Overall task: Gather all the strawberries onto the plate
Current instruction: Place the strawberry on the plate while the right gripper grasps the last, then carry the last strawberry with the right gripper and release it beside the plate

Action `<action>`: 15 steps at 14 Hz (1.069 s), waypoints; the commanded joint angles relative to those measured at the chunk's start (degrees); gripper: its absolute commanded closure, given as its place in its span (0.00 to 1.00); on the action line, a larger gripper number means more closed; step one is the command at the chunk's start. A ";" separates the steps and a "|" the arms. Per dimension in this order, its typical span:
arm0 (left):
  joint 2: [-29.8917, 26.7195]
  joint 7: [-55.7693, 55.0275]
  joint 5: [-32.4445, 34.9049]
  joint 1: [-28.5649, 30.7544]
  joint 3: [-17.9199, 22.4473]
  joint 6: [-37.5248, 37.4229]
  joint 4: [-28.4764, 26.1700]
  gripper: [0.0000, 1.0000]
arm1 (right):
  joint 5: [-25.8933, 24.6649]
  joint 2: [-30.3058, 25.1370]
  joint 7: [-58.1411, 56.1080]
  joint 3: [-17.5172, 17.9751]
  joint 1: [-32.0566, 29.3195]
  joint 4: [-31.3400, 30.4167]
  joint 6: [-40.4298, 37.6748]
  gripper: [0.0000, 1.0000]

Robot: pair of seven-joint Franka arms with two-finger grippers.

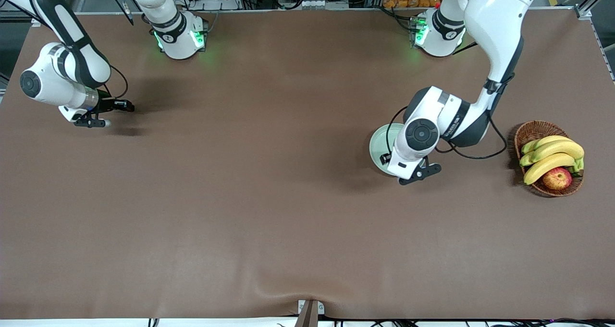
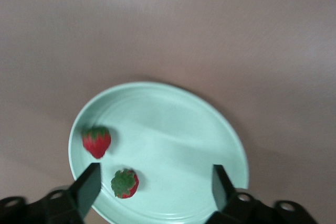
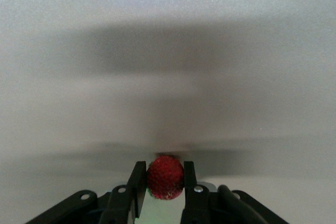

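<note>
The pale mint-green plate [image 1: 382, 142] lies toward the left arm's end of the table, mostly hidden under the left arm in the front view. In the left wrist view the plate [image 2: 173, 129] holds two strawberries, one [image 2: 96, 141] near its rim and one [image 2: 125, 183] with its green cap showing. My left gripper [image 2: 156, 182] hangs open and empty over the plate. My right gripper [image 3: 164, 178] is shut on the third strawberry [image 3: 165, 176], low over the bare table at the right arm's end [image 1: 98, 120].
A brown wicker basket [image 1: 534, 131] with bananas [image 1: 552, 155] and a red-yellow apple [image 1: 557, 178] stands beside the plate, at the left arm's end. A fold in the brown cloth [image 1: 307, 296] shows at the table edge nearest the front camera.
</note>
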 commanded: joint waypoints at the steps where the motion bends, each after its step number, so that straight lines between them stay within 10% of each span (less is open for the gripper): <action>1: -1.56 3.81 -0.65 2.10 0.03 -1.53 2.11 0.00 | -1.66 0.31 -0.10 0.82 -0.42 -0.08 1.07 1.00; 8: -1.13 5.93 -1.00 3.60 0.03 -1.53 4.57 0.00 | -0.87 -0.22 11.12 4.24 8.97 9.83 -11.48 1.00; 15: 0.54 5.14 -1.09 3.08 0.03 -1.18 6.15 0.00 | 4.92 3.99 26.51 5.57 23.47 32.85 -33.01 1.00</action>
